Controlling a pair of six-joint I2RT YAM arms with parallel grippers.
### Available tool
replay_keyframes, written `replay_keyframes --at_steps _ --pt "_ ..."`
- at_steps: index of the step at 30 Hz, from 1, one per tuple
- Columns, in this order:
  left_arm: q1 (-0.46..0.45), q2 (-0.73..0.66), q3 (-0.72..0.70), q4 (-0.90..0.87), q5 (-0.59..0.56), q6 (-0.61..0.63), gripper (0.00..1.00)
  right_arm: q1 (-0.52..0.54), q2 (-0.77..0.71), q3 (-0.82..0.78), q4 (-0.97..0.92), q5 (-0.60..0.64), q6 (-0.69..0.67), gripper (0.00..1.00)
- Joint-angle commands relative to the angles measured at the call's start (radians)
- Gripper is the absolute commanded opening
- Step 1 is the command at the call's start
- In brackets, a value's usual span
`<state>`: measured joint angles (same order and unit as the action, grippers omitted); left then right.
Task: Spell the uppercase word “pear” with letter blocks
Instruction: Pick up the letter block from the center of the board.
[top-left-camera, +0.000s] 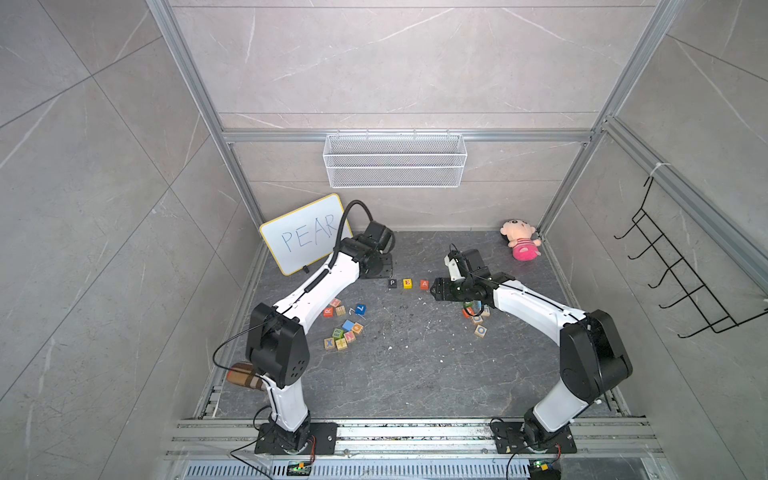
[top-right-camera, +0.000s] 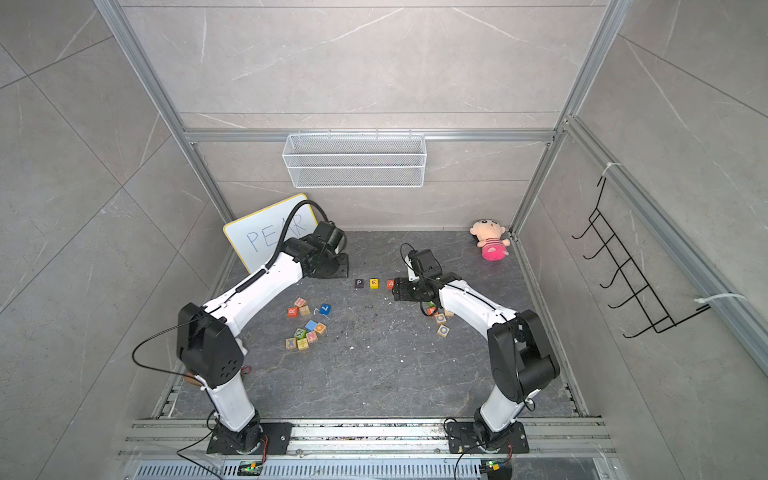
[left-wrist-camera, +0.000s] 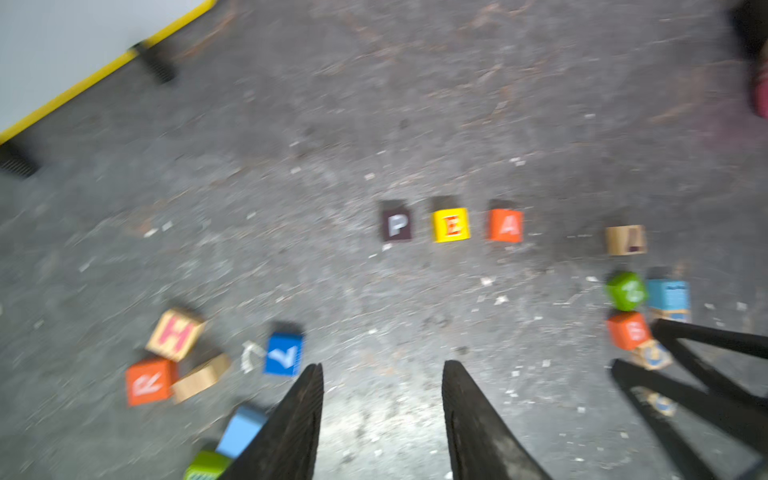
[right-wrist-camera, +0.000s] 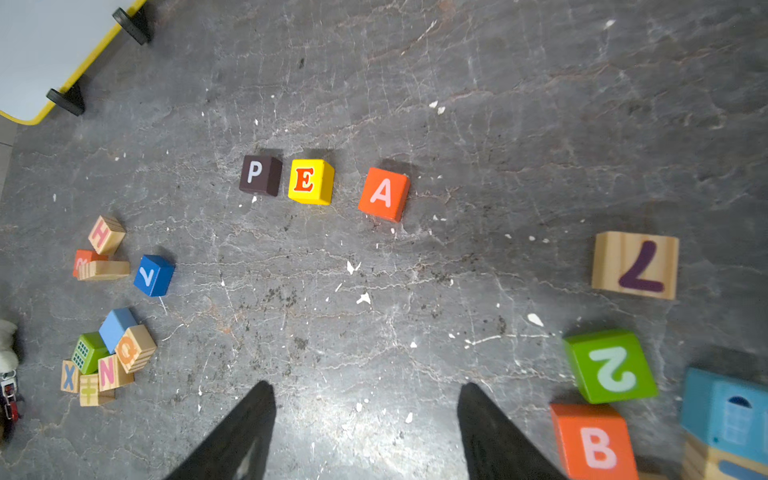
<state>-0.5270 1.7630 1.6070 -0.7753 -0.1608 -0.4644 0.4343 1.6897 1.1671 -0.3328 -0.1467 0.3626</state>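
Three letter blocks, P (right-wrist-camera: 259, 174), E (right-wrist-camera: 311, 181) and A (right-wrist-camera: 384, 193), are sitting in a row on the table (right-wrist-camera: 540, 104), leaving room past the A for the last letter. The R block (left-wrist-camera: 148, 384) is lying among stray cubes (left-wrist-camera: 174, 334) beside the left arm (top-left-camera: 316, 286). So the left gripper (left-wrist-camera: 382, 365), jaws apart and empty, is looking likelier to fetch it, while the right gripper (right-wrist-camera: 368, 386), likewise parted and empty, is hovering just beside the A.

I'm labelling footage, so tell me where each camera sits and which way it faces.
Top views: high up, looking down on the table; left arm and right arm show.
Left wrist: on its arm, looking past the left gripper at the P block, E block, A block.
Right wrist: likewise past the right gripper at that row.
Shared: every view shows that row.
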Motion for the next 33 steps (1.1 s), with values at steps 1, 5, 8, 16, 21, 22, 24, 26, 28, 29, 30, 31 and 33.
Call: replay_keyframes --at_steps 1,5,8,16,21,22,24,26,28,29,30,31,33 --pt "0.065 -0.132 -0.101 0.022 -0.029 0.009 0.50 0.020 0.037 0.047 -0.031 -0.001 -0.021 0.72" --pt "0.156 -0.242 -0.254 0.037 -0.005 0.003 0.50 0.043 0.064 0.079 -0.051 0.031 -0.029 0.72" --pt "0.213 -0.297 -0.335 0.044 0.002 0.005 0.51 0.073 0.077 0.109 -0.080 0.059 -0.050 0.71" --pt "0.358 -0.331 -0.493 0.090 0.060 0.017 0.54 0.187 0.096 0.161 -0.080 0.033 -0.118 0.71" --pt "0.416 -0.269 -0.544 0.145 0.097 0.039 0.54 0.269 0.128 0.215 -0.085 0.018 -0.152 0.71" --pt "0.420 -0.255 -0.545 0.153 0.103 0.046 0.55 0.274 0.132 0.221 -0.086 0.018 -0.150 0.71" --pt "0.423 -0.225 -0.541 0.169 0.114 0.058 0.56 0.282 0.142 0.231 -0.088 0.016 -0.148 0.71" --pt "0.423 -0.193 -0.540 0.191 0.137 0.073 0.62 0.284 0.146 0.234 -0.090 0.015 -0.148 0.71" --pt "0.422 -0.155 -0.529 0.192 0.142 0.077 0.62 0.285 0.145 0.232 -0.090 0.017 -0.152 0.71" --pt "0.422 -0.138 -0.526 0.196 0.149 0.075 0.63 0.286 0.146 0.232 -0.093 0.022 -0.154 0.71" --pt "0.422 -0.126 -0.523 0.198 0.153 0.070 0.63 0.285 0.144 0.235 -0.097 0.028 -0.155 0.71" --pt "0.421 -0.111 -0.521 0.200 0.157 0.064 0.63 0.285 0.143 0.233 -0.100 0.031 -0.157 0.71" --pt "0.421 -0.084 -0.514 0.207 0.167 0.054 0.63 0.286 0.138 0.226 -0.100 0.037 -0.160 0.71"
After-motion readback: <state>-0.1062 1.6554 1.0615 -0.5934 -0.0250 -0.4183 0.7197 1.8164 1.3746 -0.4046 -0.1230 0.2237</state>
